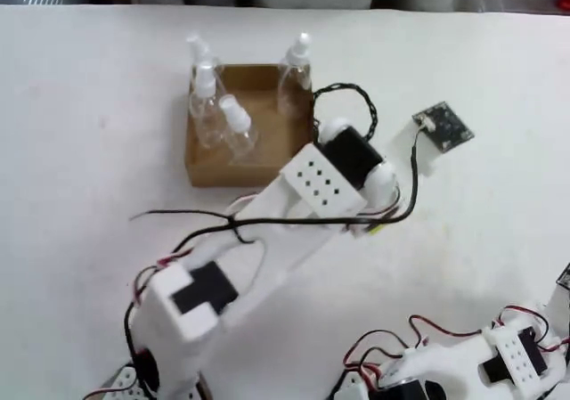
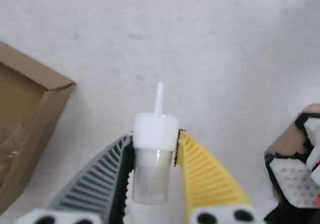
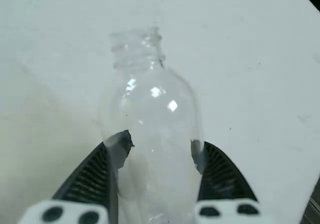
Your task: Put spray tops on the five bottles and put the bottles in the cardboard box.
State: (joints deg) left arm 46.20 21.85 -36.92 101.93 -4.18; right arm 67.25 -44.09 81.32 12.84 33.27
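Your left hand [image 2: 154, 135] is clenched on a spray top [image 2: 153, 154], gripping it at the collar, with the thin tube pointing out past the tips. In the high view the left arm [image 1: 312, 182] sits just at 3 o'clock of the cardboard box [image 1: 223, 175]. Your right hand [image 3: 159, 143] is clamped round the body of the open bottle [image 3: 150, 114], neck threads free; the right arm [image 1: 508, 360] is at 5 o'clock on the desk [image 1: 89, 79]. Four capped bottles [image 1: 236, 126] look to be in the box. Expect the bottle to be light, slick and thin-walled: grip below the shoulder, don't crush. The top is stiff, but its tube likely bends; hold the collar.
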